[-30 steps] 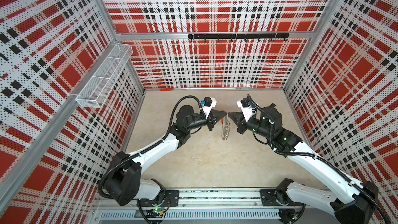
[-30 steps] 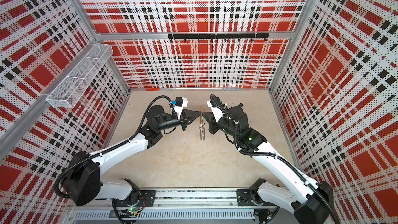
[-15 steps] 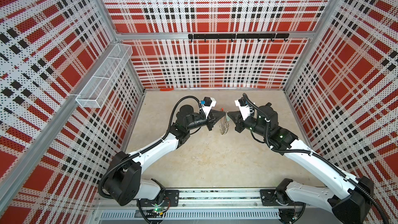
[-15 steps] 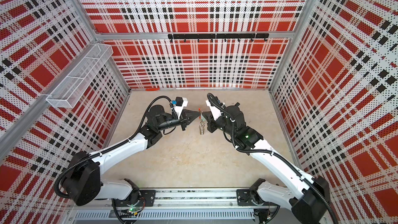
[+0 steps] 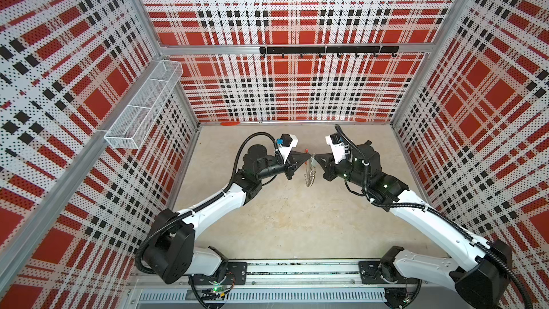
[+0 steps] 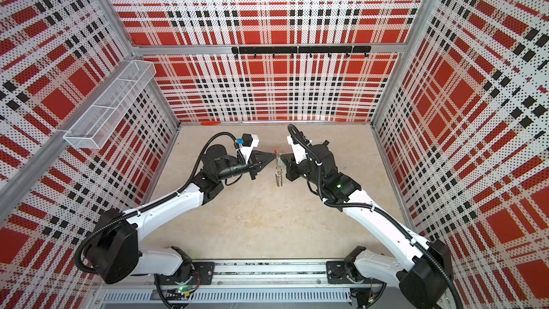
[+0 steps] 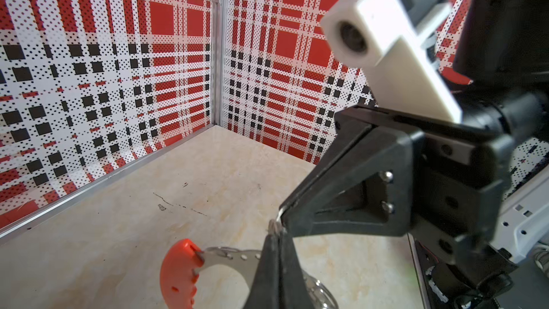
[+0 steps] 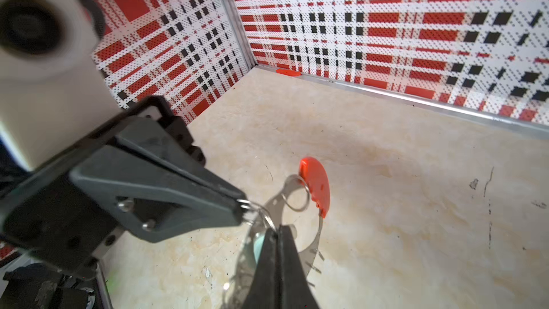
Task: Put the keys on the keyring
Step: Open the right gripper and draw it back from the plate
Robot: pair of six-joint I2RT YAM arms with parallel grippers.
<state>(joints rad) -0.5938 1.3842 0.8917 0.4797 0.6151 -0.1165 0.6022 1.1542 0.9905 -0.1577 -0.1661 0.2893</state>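
Right wrist view: keys (image 8: 258, 245) pinched in closed right hand (image 8: 277, 228), keyring (image 8: 316, 185) in closed left hand (image 8: 243, 206).

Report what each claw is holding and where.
Left claw is shut on the keyring's metal band, beside its orange grip. Right claw seems shut on the keys; the exact spot is hidden.

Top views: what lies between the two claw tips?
The keyring, hanging from the shut left claw; the right claw holds the keys beside it. Both top views show it, nothing else.

Arms (image 5: 214, 203) (image 5: 416, 212) x2, keyring (image 7: 231, 255) x1, key tag (image 8: 258, 245) x1
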